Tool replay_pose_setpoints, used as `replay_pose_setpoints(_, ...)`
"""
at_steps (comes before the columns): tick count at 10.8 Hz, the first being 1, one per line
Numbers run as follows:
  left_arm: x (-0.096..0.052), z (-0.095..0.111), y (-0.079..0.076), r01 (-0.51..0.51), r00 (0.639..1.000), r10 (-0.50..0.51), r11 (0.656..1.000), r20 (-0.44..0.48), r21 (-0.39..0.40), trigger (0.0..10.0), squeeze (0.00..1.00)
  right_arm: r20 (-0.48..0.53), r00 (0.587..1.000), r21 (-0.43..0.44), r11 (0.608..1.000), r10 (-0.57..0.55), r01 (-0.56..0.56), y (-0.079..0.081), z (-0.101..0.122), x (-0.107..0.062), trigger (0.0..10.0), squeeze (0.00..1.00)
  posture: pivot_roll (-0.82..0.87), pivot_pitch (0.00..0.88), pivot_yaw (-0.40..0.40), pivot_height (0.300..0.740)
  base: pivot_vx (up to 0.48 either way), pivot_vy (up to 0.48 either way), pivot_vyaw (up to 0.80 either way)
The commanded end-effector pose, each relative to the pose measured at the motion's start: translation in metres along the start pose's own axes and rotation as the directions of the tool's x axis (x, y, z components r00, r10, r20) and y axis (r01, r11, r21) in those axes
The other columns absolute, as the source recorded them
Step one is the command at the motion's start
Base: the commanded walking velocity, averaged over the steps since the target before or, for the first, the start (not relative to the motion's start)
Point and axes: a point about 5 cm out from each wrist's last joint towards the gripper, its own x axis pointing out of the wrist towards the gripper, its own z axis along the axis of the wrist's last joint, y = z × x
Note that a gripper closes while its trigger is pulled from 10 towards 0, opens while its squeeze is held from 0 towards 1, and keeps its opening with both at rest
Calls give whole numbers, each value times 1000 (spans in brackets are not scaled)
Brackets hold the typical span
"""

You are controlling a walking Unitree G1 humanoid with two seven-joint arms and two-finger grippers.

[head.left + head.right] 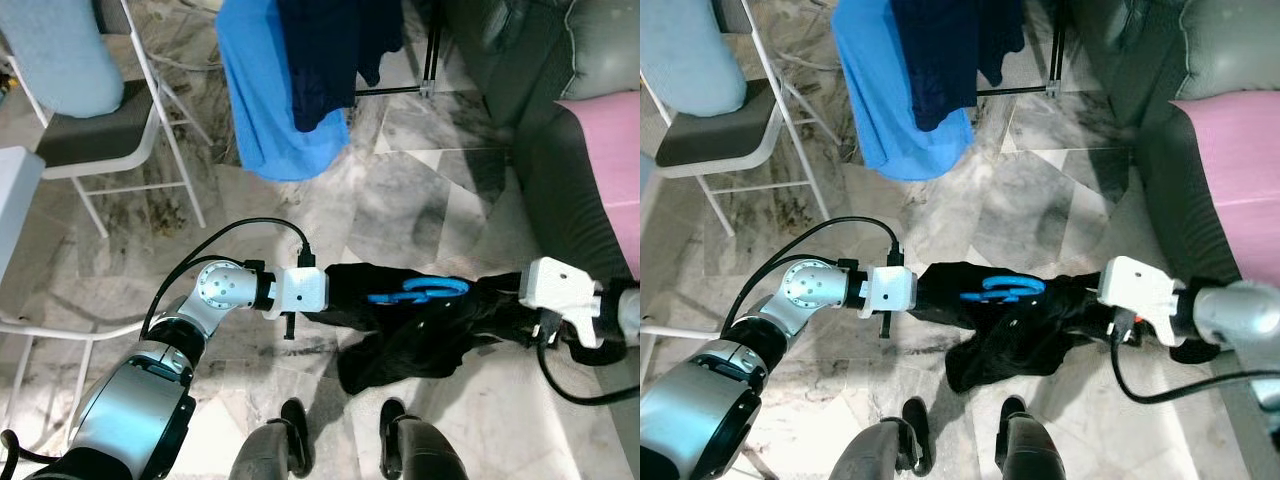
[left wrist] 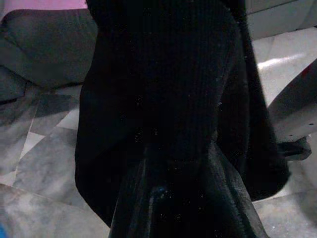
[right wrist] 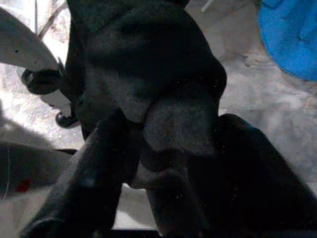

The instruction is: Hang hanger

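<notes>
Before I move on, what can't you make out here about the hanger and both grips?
- Blue hanger: a short stretch shows in the eye views; black garment wraps the rest.
- Left gripper and right gripper: fingers buried in the garment, both wrist views dark cloth.
- Drying rack: cut off by the top edge.

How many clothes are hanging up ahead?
2: a bright blue garment and a dark navy garment overlapping it on the rack. The picture's top edge may hide more.

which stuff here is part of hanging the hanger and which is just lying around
Job: blue hanger; black garment on it; left end effector and right end effector at its ends; hanging blue cloth and navy garment.
Lying about: white folding chair; grey sofa; pink cushion.
</notes>
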Motion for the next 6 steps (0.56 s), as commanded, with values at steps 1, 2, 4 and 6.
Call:
replay_pose_setpoints(1,-4,-7,-8,10,1000,-11,1000,-15,-15,0,0,-14,999,-10,999,44,-44,3,-1,-1,0,0,-282,303,138,740,0,0,0)
replay_pose_setpoints(2,-3,-7,-8,9,1000,-10,1000,-15,-16,0,0,-16,999,-12,999,46,-46,1,-2,-2,0,0,-284,304,133,740,0,0,0)
replay_pose_setpoints(4,-2,-7,-10,5,1000,-5,1000,-14,-17,0,0,-14,998,-16,998,63,-63,-1,-1,-2,0,0,-288,302,124,740,0,0,0)
replay_pose_setpoints(6,-2,-7,-11,5,1000,-5,1000,-13,-18,0,0,-6,998,-19,998,67,-68,-1,1,-1,0,0,-291,302,120,740,0,0,0)
